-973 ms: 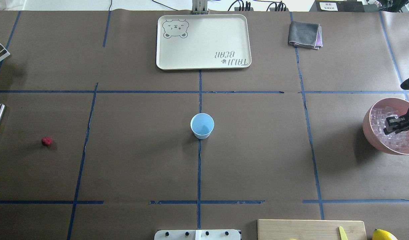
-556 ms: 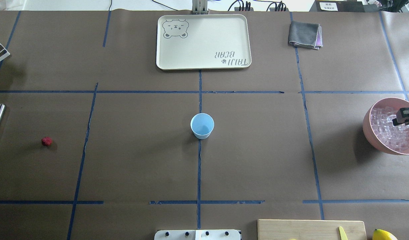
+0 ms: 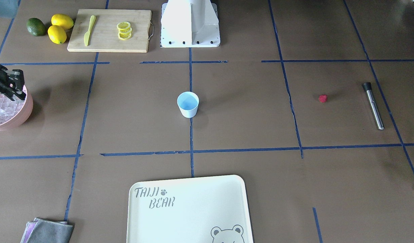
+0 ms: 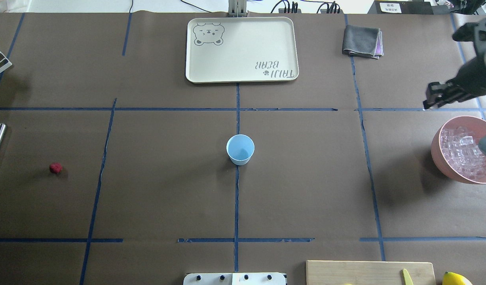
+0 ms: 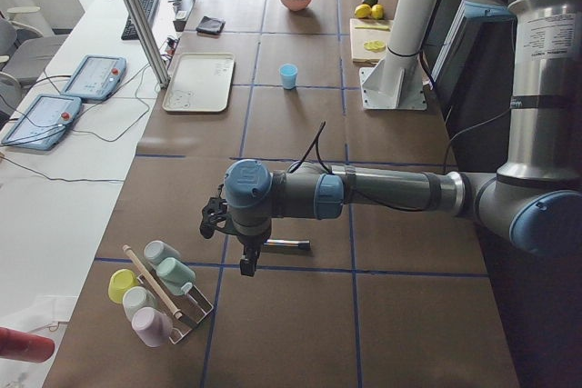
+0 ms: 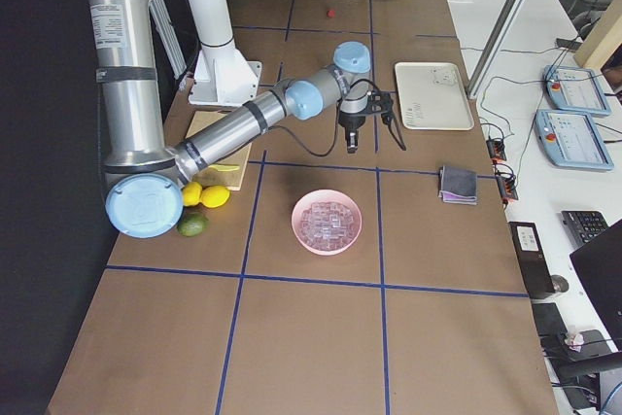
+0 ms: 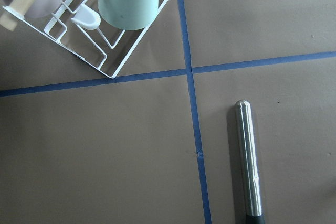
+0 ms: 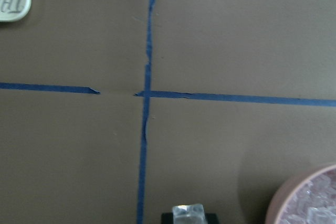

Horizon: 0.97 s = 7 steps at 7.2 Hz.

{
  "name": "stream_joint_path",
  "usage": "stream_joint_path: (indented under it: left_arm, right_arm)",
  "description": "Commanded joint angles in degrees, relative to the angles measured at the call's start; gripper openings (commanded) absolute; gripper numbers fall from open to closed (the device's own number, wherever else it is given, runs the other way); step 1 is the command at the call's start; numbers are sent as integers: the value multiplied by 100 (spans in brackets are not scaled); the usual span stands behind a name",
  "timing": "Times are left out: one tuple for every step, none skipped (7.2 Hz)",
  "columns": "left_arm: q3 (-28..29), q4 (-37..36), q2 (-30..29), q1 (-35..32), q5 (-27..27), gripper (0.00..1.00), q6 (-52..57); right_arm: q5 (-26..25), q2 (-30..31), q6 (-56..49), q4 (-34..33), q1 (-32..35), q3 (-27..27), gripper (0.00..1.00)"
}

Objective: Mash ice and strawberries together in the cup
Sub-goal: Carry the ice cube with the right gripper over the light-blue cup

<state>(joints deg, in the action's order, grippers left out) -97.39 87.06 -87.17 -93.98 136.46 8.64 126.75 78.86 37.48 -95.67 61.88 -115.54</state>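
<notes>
- Clear, glassy ice cube (image 8: pixel 188 212) sits pinched between the right jaws, which are closed onto it at the bottom edge of the right wrist view. They hang over the brown paper-covered desk (image 4: pixel 306 190), near the big pink bowl (image 4: pixel 439 158) of loose ice (image 4: pixel 462 152).
- To my eye the step is carrying that cube to the small pale-blue tapered cup (image 4: pixel 240 149), which stands upright at the desk's centre and looks empty. I'd keep the grip firm, since wet ice likely slips. I'd travel level, stop square over the mouth and let go low, so the cube neither bounces out nor tips the light cup.
- Tiny red bumpy strawberry (image 4: pixel 56 168) lies well apart on the robot's left side, near the slim steel muddler rod (image 3: pixel 373 106).
- Left jaws hover by that rod; whether they are open I cannot tell.
- I see nothing standing between bowl and cup. The cream bear-printed tray (image 4: pixel 241 49), folded grey cloth (image 4: pixel 361 40) and wooden cutting board (image 3: pixel 109 40) lie off the path.
</notes>
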Motion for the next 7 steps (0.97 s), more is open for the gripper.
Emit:
stream_joint_path:
  left_arm:
    - [-278,-22,94,-6,-6,100,-151]
    - [-350,-22,147,-24,-6,100,-187]
    - [-377,-22,156,-24,-6,100,-187]
    - [-377,-22,156,-24,-6,100,-196]
    - [-377,-22,156,-24,-6,100,-196]
    - [-368,-22,156,-15,-14,100,-196]
    - [-368,-22,165,-15,-15,100,-196]
  right_arm:
    - [-254,-1770,641,-777,-612,747,0]
    - [-473,-2204,1152,-752,-989,978,0]
    - [-702,-2382,1453,-647,-1385,1015,0]
    - [-1165,-2688,1925,-437,-1876,1233,0]
    - [-1500,-3231,2522,-61,-2333,1888,0]
    - [-1756,-3637,2780,39,-2616,2356,0]
    - [-1863,-3780,2905,40,-2715,2473,0]
